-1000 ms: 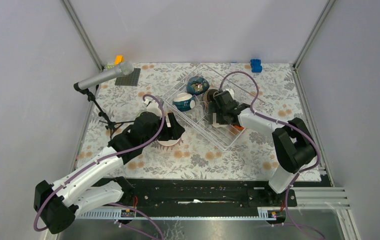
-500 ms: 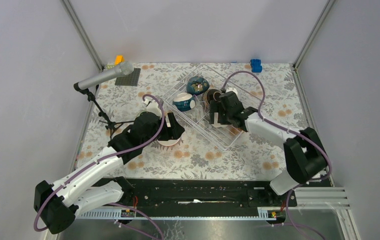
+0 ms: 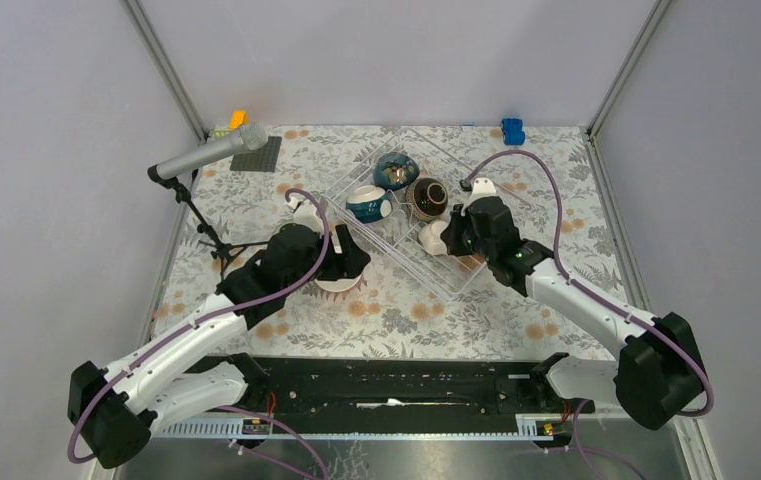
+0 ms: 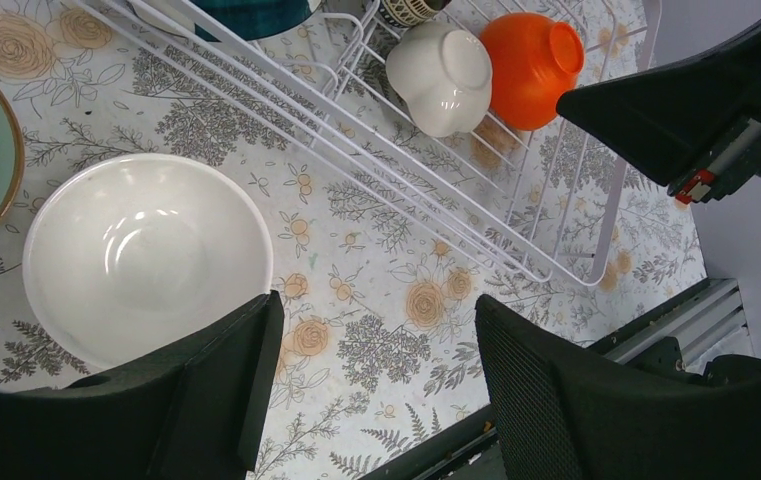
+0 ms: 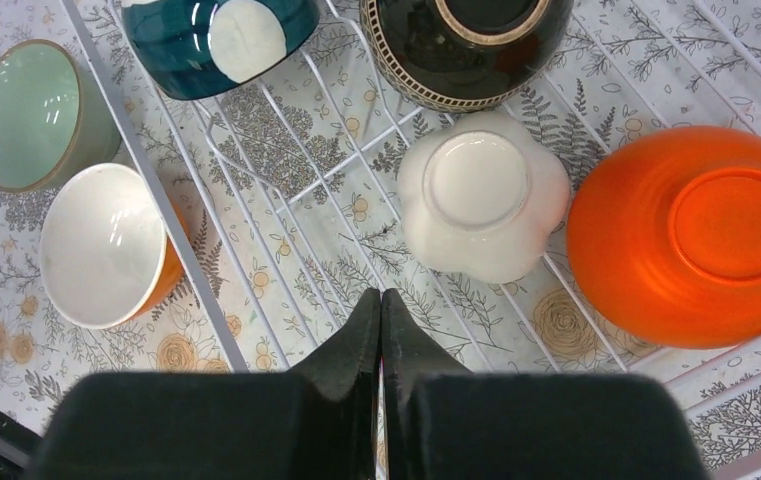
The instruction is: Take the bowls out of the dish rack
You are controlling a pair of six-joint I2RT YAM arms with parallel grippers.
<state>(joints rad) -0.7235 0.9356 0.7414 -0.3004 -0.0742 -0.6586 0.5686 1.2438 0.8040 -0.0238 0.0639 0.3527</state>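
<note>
The dish rack (image 3: 408, 255) holds a dark blue patterned bowl (image 3: 396, 171), a blue-and-white bowl (image 3: 368, 204) and a dark brown bowl (image 3: 426, 196). Also in it are an upturned white bowl (image 5: 483, 195) and an upturned orange bowl (image 5: 696, 235). My right gripper (image 5: 381, 300) is shut on nothing, its tips over the rack wires just short of the white bowl. Beside the rack on the table stand a pale green bowl (image 5: 26, 115) and a white-lined bowl (image 4: 146, 255). My left gripper (image 4: 376, 370) hangs open next to that bowl, holding nothing.
A microphone on a stand (image 3: 206, 155) reaches over the table's left side. A dark grey plate (image 3: 258, 153) and an orange block (image 3: 238, 119) lie at the back left, a blue block (image 3: 512, 130) at the back right. The right arm (image 4: 696, 110) looms over the rack's corner.
The right gripper has gone from open to shut, with nothing in it. The right arm has raised its gripper, uncovering the dark brown bowl. The left arm has stayed put.
</note>
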